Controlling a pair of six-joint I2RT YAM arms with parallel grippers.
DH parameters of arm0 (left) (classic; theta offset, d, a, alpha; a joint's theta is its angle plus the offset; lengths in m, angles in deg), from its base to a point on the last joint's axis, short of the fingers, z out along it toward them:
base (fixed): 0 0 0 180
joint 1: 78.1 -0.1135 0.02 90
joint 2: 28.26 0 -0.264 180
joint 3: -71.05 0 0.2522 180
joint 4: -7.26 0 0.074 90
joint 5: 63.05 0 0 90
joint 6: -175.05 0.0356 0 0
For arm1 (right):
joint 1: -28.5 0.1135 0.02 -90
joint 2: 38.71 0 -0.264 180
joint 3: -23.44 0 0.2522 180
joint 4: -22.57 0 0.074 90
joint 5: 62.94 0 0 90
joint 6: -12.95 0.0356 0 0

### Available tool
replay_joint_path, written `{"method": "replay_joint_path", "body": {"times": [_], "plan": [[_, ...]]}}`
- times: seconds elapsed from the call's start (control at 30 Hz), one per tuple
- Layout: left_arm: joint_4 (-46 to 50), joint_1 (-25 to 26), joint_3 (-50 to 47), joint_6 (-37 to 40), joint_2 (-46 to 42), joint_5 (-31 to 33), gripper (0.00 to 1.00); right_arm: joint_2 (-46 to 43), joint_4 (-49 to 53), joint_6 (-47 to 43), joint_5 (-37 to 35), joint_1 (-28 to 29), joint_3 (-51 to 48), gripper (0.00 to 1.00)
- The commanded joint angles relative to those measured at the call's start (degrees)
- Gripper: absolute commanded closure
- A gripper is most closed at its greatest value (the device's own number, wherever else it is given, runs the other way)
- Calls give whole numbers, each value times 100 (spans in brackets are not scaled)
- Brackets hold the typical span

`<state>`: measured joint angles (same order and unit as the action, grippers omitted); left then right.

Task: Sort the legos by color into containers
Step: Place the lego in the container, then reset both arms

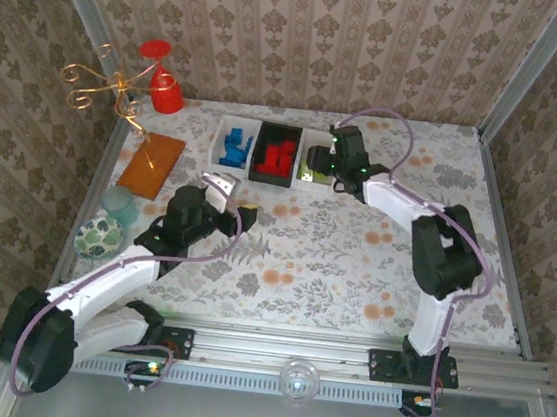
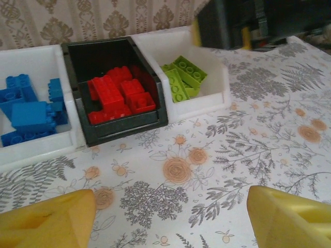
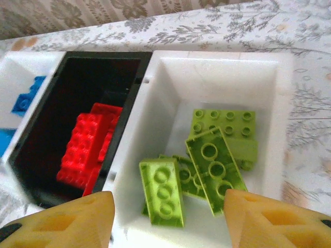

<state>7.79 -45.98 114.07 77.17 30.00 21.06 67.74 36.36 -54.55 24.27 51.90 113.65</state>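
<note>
Upper frame: blue legos (image 2: pixel 31 113) in left white bin (image 2: pixel 41 150), red legos (image 2: pixel 116 95) in black bin (image 2: pixel 124 129), green legos (image 2: pixel 181 77) in right white bin (image 2: pixel 204 106); every brick in view is binned; sorting judged complete; right gripper (image 3: pixel 165 206) spread, empty, above green legos; left gripper (image 2: pixel 170 206) spread, empty.

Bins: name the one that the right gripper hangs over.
The white bin holding lime green bricks, at the row's right end. The black bin of red bricks and the other white bin of blue bricks lie to its left.
</note>
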Motion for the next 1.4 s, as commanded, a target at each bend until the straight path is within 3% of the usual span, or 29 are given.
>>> {"method": "replay_joint_path", "body": {"times": [0.0, 0.13, 0.23, 0.33, 0.37, 0.4, 0.53, 0.6, 0.77, 0.9, 1.1, 1.37], "plan": [[7, -106, -137, -172, -145, 277, 22, -1237, -49, -271, -5, -62, -608, 39], [-31, -246, -289, -197, -376, 611, 21, -2554, 1, -688, -526, -104, -1726, 34], [-177, -382, -499, -196, -613, 1014, 19, -3669, 156, -1005, -1325, -198, -2601, 28], [-299, -549, -719, -112, -752, 1490, 15, -4554, 77, -1316, -2118, -405, -3460, 14], [-305, -637, -769, -50, -754, 1651, 14, -4803, -56, -1433, -2350, -525, -3740, 4], [-299, -787, -795, 32, -744, 1863, 13, -4984, -218, -1574, -2517, -644, -4029, 0], [-426, -1160, -798, 403, -677, 2687, 7, -5184, -882, -1806, -2804, -1175, -4734, 0], [-986, -1491, -888, 649, -515, 2885, 4, -5018, -1303, -1833, -2835, -1426, -4971, 0], [-2329, -2330, -956, 1035, 592, 2465, 1, -4322, -2412, -2019, -2150, -1922, -5390, 0], [-3476, -2512, -992, 1426, 1714, 2076, 0, -3697, -3084, -2039, -1605, -2091, -5549, 0], [-4263, -2807, -845, 1334, 2984, 1362, 0, -3531, -3678, -1998, -1116, -2349, -5658, 0], [-4611, -2870, -1015, 1435, 3114, 888, 0, -3430, -4028, -2022, -547, -2524, -5728, 0]]}}
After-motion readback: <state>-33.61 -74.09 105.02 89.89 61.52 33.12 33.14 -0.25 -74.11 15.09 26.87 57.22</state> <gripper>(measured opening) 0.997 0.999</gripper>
